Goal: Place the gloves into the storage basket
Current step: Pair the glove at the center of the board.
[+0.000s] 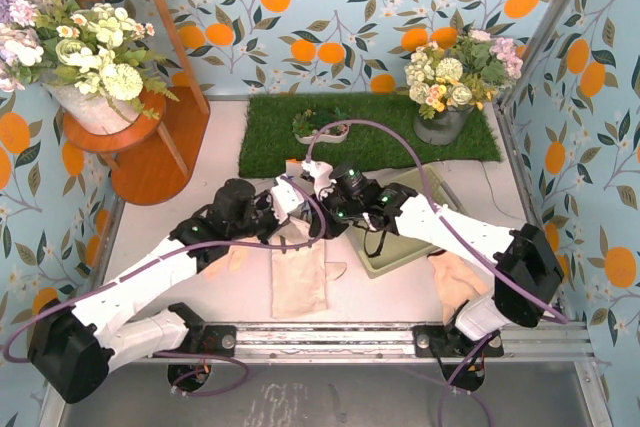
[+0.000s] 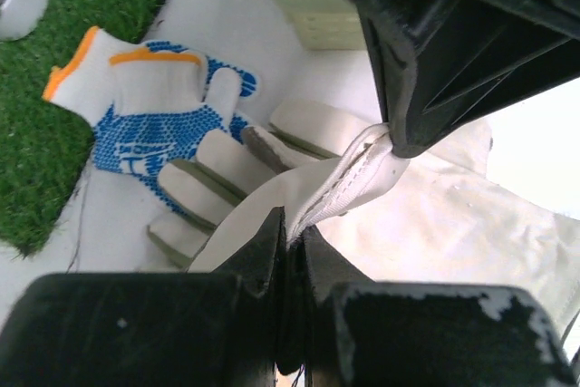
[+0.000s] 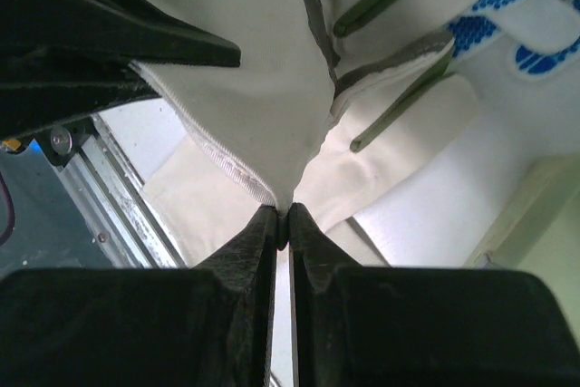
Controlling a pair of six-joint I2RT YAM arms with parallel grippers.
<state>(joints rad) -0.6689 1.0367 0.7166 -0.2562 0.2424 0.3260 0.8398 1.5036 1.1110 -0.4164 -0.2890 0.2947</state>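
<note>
Both pairs of jaws are pressing shut on the same thing: the left gripper and the right gripper are each pinching a fold of the limp grey-and-cream fabric work glove. In the top view the two grippers are meeting near the middle of the white table. The work glove is hanging from them above another glove, which is lying flat on the tabletop toward 6 o'clock. In the left wrist view the right gripper is biting the glove's stitched hem at about 1 o'clock from the left fingertips, and the fabric is stretching between the two pinches.

The pale green rectangular plastic basket with latticed sides is sitting at about 4 o'clock of the grippers, partly hidden beneath the right arm. The blue-and-white dotted knit glove with an orange cuff is lying flat at 10 o'clock in the left wrist view, its cuff overlapping the edge of the green artificial turf mat. One plain peach-tan glove is lying at 4 o'clock of the basket, just beside the right arm. A second peach-tan glove is peeking out from under the left arm, at 8 o'clock of the work glove.
</note>
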